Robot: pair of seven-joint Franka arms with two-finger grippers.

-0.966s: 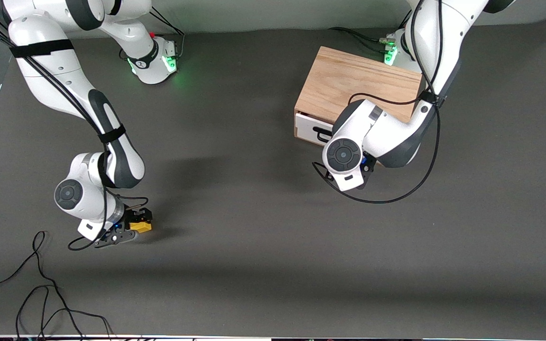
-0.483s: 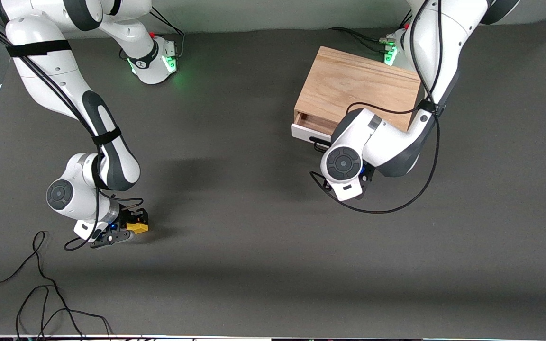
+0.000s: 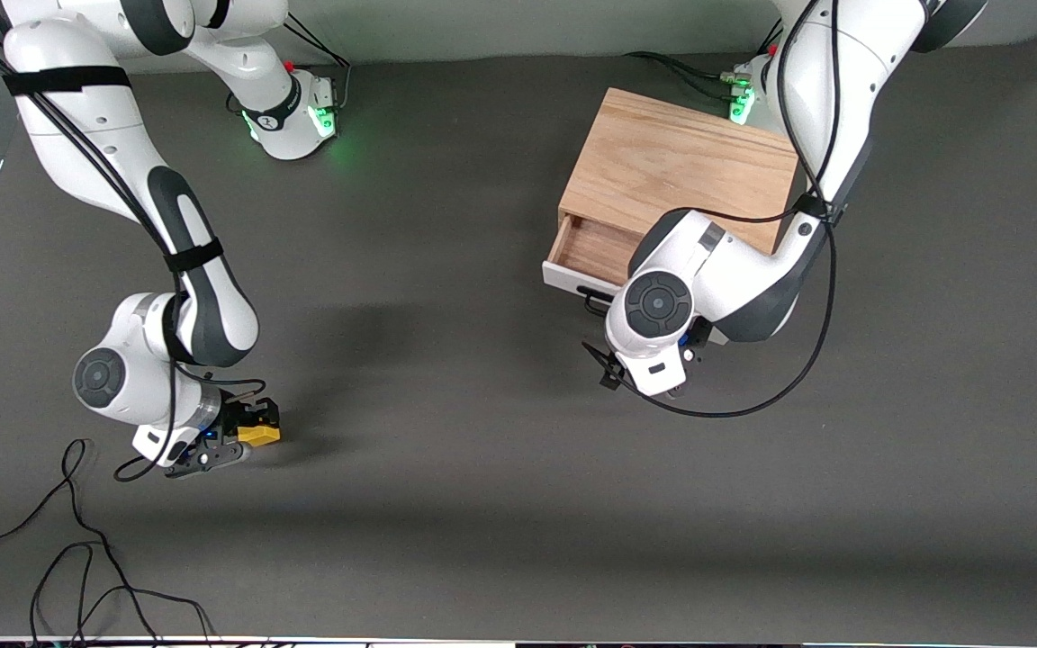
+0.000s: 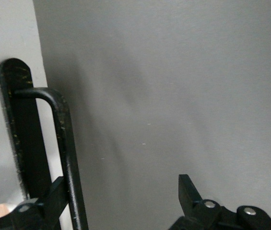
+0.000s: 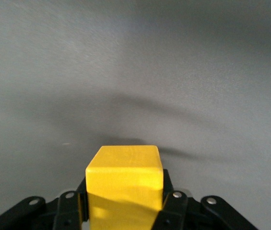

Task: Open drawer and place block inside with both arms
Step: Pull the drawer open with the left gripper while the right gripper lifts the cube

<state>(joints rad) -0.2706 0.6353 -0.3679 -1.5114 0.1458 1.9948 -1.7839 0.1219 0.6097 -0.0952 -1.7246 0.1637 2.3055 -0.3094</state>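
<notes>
Both busy | drawer [image 3: 583, 249] farther out | left end effector [image 4: 121, 203] apart | right end effector [image 5: 125, 203] clamps block [image 5: 124, 179]

The drawer [image 3: 592, 253] juts from its box [image 3: 679, 166] at the left arm's end of the bench [image 3: 482, 504], the block [image 3: 258, 435] well apart toward the right arm's end.

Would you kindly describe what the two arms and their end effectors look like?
Both arms are glossy white with dark grey segments and round grey joint caps. Black cables run along them; black straps bind the right arm. Bases glow green. The right end effector and left end effector are black, two-fingered.
</notes>
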